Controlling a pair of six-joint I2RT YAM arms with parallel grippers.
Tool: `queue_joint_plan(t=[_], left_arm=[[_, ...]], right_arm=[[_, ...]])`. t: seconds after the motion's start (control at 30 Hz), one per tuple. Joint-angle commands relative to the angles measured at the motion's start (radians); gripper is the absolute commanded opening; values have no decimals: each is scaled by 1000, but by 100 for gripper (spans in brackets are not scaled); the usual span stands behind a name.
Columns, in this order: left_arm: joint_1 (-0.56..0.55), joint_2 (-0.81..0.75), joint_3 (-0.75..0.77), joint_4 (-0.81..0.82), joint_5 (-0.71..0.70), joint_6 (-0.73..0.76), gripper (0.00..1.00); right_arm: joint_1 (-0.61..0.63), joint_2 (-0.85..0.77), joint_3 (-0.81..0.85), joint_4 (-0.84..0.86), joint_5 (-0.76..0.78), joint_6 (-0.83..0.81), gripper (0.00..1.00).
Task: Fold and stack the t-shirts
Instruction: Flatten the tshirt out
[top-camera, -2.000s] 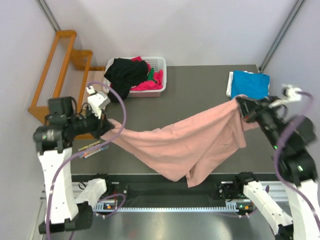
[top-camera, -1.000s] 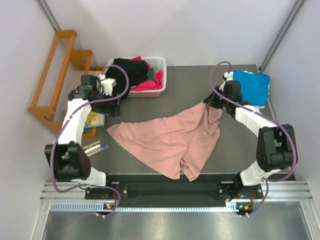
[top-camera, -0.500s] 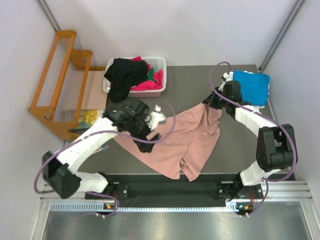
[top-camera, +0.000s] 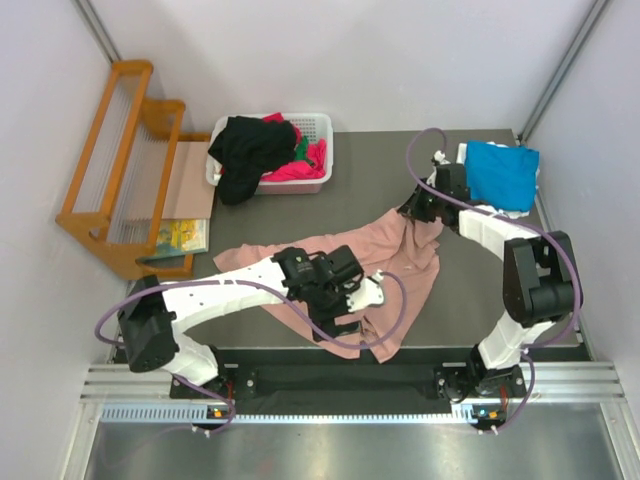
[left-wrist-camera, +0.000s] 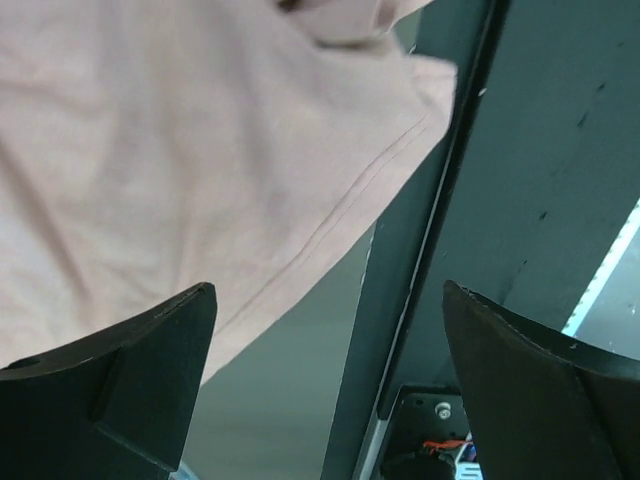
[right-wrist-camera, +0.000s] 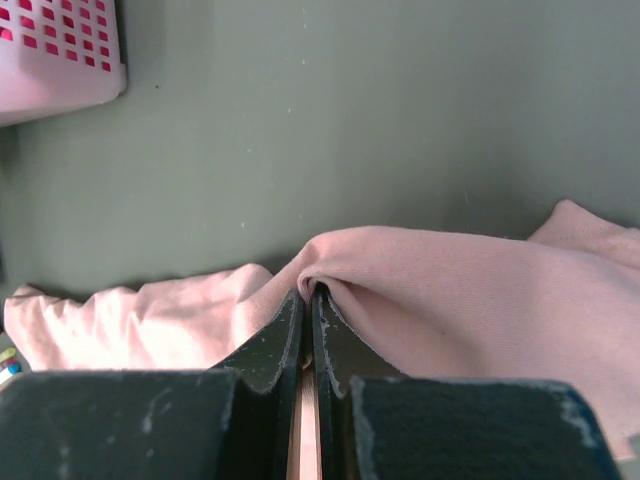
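The salmon-pink t-shirt (top-camera: 400, 262) is lying spread on the bench (top-camera: 470, 290); the right pincer (right-wrist-camera: 308, 320) is pinching its far edge, clamped on the cloth, while the left pincer (left-wrist-camera: 328, 292) is hovering wide open over its near hem

So the spread shirt (top-camera: 320, 262) lies on the table (top-camera: 400, 160), its near hem right under the left gripper (top-camera: 338, 322). Right gripper (top-camera: 413, 212) sits at its far corner, folded shirt (top-camera: 500, 170) just behind-right of it, basket (top-camera: 318, 128) off to its left.
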Motion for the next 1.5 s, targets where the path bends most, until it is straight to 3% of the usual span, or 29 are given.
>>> queue_joint_plan(t=[0.0,0.27,0.67,1.27,1.47], left_arm=[[-78,25,2,114,-1,-38,99],[-173,122,-23,210,44,-64,99],[-182,188,-112,416,-31,-95,91],[-241,249,-129,407,27,-135,84],[-239,300,-138,453,-22,-98,83]], right_arm=[[18,27,70,22,13,12,0],[21,55,97,15,18,10,0],[17,49,115,-24,27,-8,0],[4,62,115,-22,20,-11,0],[-3,52,112,-24,16,-14,0]])
